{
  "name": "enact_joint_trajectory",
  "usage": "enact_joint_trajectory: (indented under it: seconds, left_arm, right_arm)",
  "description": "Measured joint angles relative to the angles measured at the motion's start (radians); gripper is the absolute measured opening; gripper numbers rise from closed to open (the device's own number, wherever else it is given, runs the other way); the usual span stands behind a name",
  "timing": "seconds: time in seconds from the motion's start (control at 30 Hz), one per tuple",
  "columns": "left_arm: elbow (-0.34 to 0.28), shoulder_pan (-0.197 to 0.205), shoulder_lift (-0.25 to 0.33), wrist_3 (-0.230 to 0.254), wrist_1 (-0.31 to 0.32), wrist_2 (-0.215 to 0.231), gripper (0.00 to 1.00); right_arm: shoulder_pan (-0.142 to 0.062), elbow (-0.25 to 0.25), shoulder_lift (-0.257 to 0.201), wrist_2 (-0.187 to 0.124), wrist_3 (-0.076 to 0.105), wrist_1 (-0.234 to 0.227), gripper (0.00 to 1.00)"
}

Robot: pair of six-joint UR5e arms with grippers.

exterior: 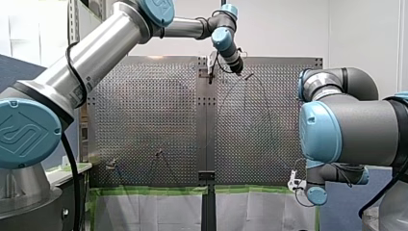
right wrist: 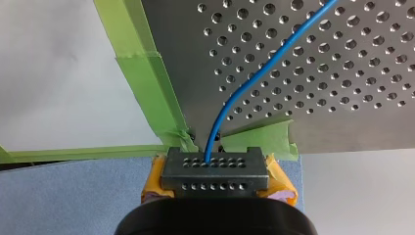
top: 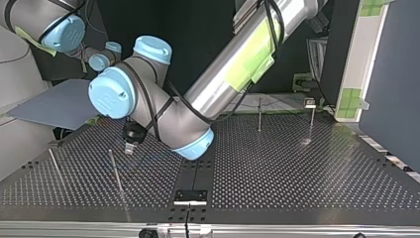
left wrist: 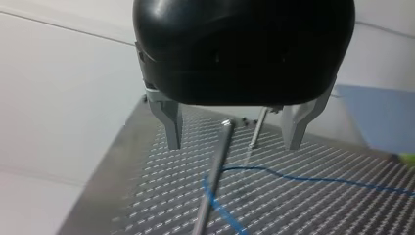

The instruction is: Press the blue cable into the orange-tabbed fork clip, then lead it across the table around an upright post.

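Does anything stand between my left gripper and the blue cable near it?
Yes. An upright post rises in the gap between the fingers of the open left gripper, and the blue cable curves around that post lower down. A second post stands farther ahead.

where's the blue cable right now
In the left wrist view the blue cable lies on the perforated table, bending at the nearer upright post ahead of my left gripper.
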Motion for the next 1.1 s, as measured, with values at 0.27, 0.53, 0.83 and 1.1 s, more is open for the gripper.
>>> enact_joint_trajectory:
  seconds: [0.27, 0.53, 0.83, 1.1]
  left_arm:
    - [-0.073, 0.058, 0.073, -0.065, 0.073, 0.003, 0.99]
    - [-0.135, 0.121, 0.136, -0.122, 0.135, 0.058, 0.99]
    - [-0.217, 0.202, 0.217, -0.105, 0.217, 0.081, 0.99]
    - [-0.293, 0.22, 0.293, -0.078, 0.292, 0.078, 0.99]
  right_arm:
    - [0.0, 0.0, 0.0, -0.004, 0.0, 0.0, 0.0]
    - [0.001, 0.0, 0.0, -0.008, 0.0, 0.003, 0.0]
    - [0.004, 0.0, 0.0, -0.008, 0.0, 0.001, 0.0]
    - [0.005, 0.0, 0.0, -0.008, -0.001, 0.001, 0.0]
